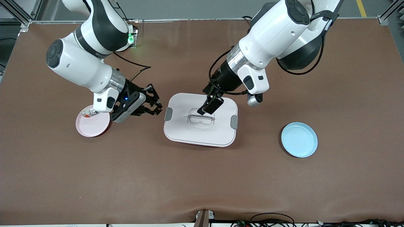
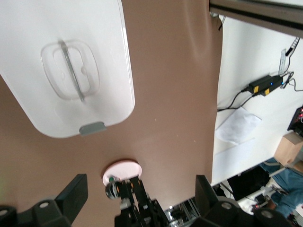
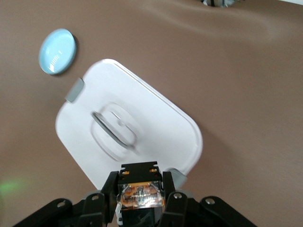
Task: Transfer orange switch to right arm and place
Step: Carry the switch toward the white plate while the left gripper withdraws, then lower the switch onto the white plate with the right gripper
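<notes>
The orange switch (image 3: 141,195), a small black block with an orange centre under a clear cover, sits clamped between the fingers of my right gripper (image 3: 141,201). In the front view my right gripper (image 1: 154,107) hangs over the table between the pink plate (image 1: 94,127) and the white lidded box (image 1: 180,129). My left gripper (image 1: 208,107) is open and empty, seen in the front view high over the box's lid near its clear handle (image 1: 201,118). In the left wrist view its two fingers (image 2: 71,194) stand wide apart with nothing between them.
A small silver-white piece with a red-orange tip (image 1: 86,113) lies on the pink plate's rim. A light blue plate (image 1: 299,139) lies toward the left arm's end of the table. The box lid (image 3: 161,127) and the blue plate (image 3: 57,45) show in the right wrist view.
</notes>
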Available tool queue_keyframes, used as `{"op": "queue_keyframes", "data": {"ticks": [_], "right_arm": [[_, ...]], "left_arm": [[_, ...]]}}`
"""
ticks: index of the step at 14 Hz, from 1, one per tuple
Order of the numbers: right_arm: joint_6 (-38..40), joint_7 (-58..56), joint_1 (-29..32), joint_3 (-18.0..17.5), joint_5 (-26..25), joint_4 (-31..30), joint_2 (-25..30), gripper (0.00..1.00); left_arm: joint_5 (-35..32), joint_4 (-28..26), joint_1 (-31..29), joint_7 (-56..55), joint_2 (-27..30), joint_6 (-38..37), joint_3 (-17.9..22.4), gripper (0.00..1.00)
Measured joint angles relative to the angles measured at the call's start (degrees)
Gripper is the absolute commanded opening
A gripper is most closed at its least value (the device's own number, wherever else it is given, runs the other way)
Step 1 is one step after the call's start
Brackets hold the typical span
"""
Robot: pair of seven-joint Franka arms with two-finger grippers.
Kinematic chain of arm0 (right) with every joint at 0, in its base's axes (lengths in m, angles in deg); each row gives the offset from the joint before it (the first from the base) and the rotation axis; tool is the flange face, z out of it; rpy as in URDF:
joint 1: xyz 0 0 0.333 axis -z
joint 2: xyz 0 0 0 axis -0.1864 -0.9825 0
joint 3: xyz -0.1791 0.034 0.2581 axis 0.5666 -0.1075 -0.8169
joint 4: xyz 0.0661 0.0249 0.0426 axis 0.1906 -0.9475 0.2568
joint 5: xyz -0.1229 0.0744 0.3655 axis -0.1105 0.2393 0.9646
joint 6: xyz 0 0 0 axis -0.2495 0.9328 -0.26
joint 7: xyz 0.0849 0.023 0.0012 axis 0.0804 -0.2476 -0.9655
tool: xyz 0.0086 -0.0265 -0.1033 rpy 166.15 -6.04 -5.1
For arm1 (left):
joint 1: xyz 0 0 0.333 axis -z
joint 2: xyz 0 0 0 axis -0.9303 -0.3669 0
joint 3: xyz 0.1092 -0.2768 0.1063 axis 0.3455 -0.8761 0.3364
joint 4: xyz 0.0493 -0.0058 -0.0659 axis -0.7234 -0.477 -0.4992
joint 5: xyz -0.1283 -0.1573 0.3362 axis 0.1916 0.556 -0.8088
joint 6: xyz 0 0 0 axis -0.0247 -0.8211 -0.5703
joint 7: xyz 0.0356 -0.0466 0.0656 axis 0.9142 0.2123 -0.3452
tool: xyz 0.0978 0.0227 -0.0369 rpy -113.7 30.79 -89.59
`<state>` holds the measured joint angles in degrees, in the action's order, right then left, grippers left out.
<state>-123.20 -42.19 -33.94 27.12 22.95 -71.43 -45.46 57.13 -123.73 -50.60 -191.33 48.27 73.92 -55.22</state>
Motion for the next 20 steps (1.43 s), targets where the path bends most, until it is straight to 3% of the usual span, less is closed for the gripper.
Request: {"op": "queue_keyframes", "data": {"ticks": [8,12,16,20], "right_arm": [[3.5,-18.0,5.7,0.1,-12.3,-4.6,-0.1,0.00],[3.8,-24.9,7.6,0.2,-15.0,-9.1,0.9,0.00],[1.6,-31.3,9.8,0.3,-19.3,-14.8,2.7,0.00],[-5.6,-42.6,13.2,0.4,-21.6,-21.8,3.9,0.00]], "left_arm": [[-6.4,-7.6,-1.5,3.2,0.1,-2.5,0.1,1.00],[-6.5,-12.6,-5.7,11.4,2.1,-4.3,0.1,1.00],[-6.5,-14.3,-10.4,23.0,3.8,-13.9,0.1,1.00],[-6.5,-16.0,-16.6,40.3,6.3,-23.8,0.1,1.00]]}}
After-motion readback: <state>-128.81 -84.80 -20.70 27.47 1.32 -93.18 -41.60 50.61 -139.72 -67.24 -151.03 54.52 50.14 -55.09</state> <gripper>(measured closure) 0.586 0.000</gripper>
